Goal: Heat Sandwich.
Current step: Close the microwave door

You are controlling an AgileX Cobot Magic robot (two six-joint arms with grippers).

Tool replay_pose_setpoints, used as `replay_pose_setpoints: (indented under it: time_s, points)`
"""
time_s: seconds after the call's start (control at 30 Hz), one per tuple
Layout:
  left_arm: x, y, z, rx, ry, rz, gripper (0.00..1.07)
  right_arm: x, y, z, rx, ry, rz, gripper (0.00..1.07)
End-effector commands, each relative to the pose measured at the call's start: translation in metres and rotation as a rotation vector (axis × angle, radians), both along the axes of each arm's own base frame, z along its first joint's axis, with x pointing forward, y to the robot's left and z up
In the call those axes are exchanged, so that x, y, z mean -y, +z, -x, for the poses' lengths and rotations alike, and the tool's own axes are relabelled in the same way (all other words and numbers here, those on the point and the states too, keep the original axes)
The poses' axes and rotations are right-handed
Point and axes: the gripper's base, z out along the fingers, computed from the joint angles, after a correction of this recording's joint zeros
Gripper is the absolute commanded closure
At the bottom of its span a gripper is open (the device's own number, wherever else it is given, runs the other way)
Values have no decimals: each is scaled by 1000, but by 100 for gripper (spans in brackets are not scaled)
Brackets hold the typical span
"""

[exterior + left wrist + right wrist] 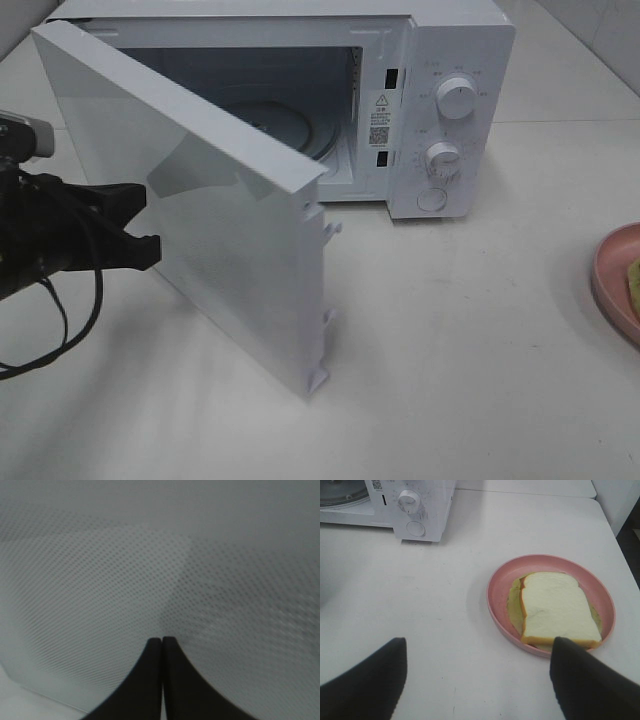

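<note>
spread wide, the right gripper [477,680] hovers with the sandwich [557,608] just beyond its jaws, while the left gripper [162,647] is pressed together against the microwave door [150,570].

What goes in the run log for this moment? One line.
white microwave door open | left fingers shut against door | right fingers open | pale bread sandwich on round pink plate, untouched

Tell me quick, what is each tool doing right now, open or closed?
Left tool: closed, holding nothing, tips at the microwave door.
Right tool: open, empty, above the table near the sandwich on its pink plate.
</note>
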Motion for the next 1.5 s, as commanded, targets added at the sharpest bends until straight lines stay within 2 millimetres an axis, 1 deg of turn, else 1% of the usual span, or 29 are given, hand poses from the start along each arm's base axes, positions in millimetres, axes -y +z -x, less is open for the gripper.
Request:
replay_pose_setpoints:
  time_s: [0.03,0.17,0.2,0.23,0.27,0.37,0.4,0.43,0.47,0.53,0.57,0.6,0.63,0.7,0.77,1.23,1.3,1.5]
  points:
    - [15,0,-7,12,4,13,106,1,0,4,31,-2,0,31]
    - [25,0,-12,16,20,18,106,1,0,4,31,-2,0,31]
    - [33,1,-16,26,18,20,106,1,0,4,31,-2,0,31]
    - [37,1,-18,31,14,17,106,1,0,4,31,-2,0,31]
    - [37,1,-18,31,14,17,106,1,0,4,31,-2,0,31]
    - [55,2,-23,43,-8,20,106,1,0,4,31,-2,0,31]
    - [55,2,-23,43,-8,20,106,1,0,4,31,-2,0,31]
    - [60,2,-25,42,-12,19,106,1,0,4,31,-2,0,31]
    - [69,3,-30,38,-20,8,106,1,0,4,31,-2,0,31]
    - [78,5,-33,40,-25,2,106,1,0,4,31,-2,0,31]
    - [78,5,-33,40,-25,2,106,1,0,4,31,-2,0,31]
    - [83,5,-35,45,-29,-1,106,1,0,4,31,-2,0,31]
    - [91,6,-39,52,-36,-6,106,1,0,4,31,-2,0,31]
    - [94,7,-42,52,-36,-3,106,1,0,4,31,-2,0,31]
    - [104,9,-50,48,-47,2,106,1,0,4,31,-2,0,31]
    - [139,16,-87,63,-67,17,106,1,0,4,31,-2,0,31]
    - [145,21,-94,73,-68,32,106,1,0,4,31,-2,0,31]
    - [151,26,-102,78,-58,53,106,1,0,4,31,-2,0,31]
